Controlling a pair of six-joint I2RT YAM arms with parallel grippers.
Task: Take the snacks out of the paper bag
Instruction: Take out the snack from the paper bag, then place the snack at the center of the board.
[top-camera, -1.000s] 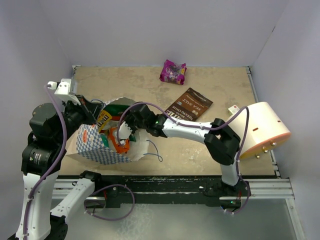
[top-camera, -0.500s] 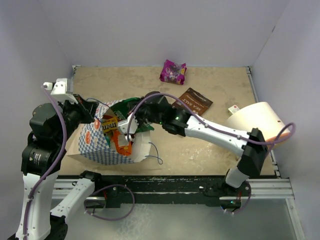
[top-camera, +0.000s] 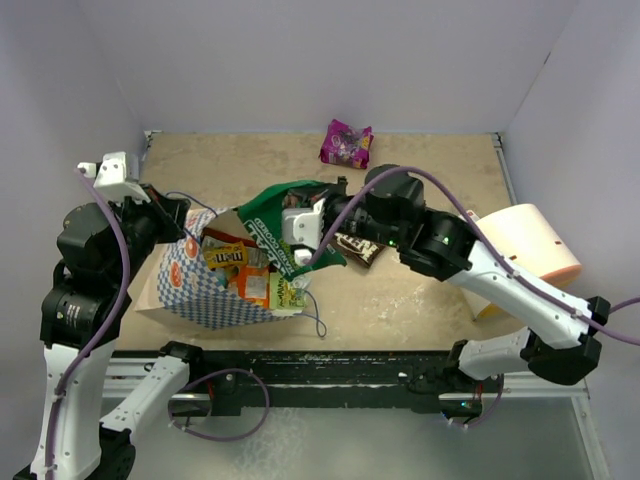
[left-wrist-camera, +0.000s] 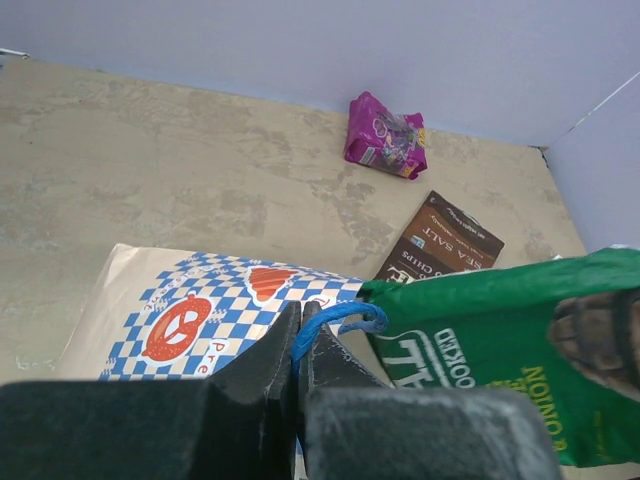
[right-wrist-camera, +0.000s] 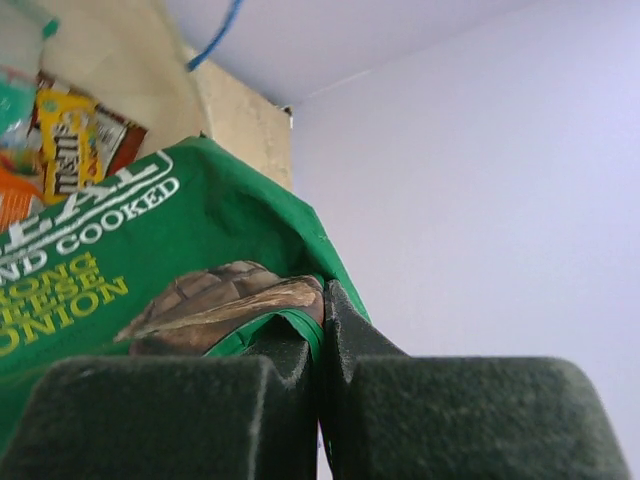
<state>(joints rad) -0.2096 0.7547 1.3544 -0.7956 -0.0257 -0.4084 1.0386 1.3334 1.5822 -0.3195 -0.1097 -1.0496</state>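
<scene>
On the left, my left gripper (left-wrist-camera: 300, 345) was shut on the bag's blue handle (left-wrist-camera: 335, 318), pinning the bag (top-camera: 185, 295) where it lay on its side at the near left corner of the worktop (top-camera: 420, 300), mouth facing right. In the mouth I could see an M&M's pouch (top-camera: 225, 255), an orange packet (top-camera: 252, 288) and a pale green one (top-camera: 288, 293), all partly inside. Just right of the mouth, the green packet (top-camera: 272, 215) hung above the worktop with my right gripper (right-wrist-camera: 322, 300) clamped on its upper edge; I could not tell whether its lower corner had cleared the paper. Further right a brown pouch (left-wrist-camera: 440, 238) lay flat near the middle, partly under the right arm in the top view, and a magenta packet (top-camera: 346, 142) sat by the far edge. A cylinder (top-camera: 525, 255) lay at the right edge. I judged the step in hand to be drawing out the green packet, with several snacks yet to come. The next move called for carrying it right to bare worktop near the brown pouch, lowering it, and parting the jaws, with the left grip holding the bag so it would not drag along.
</scene>
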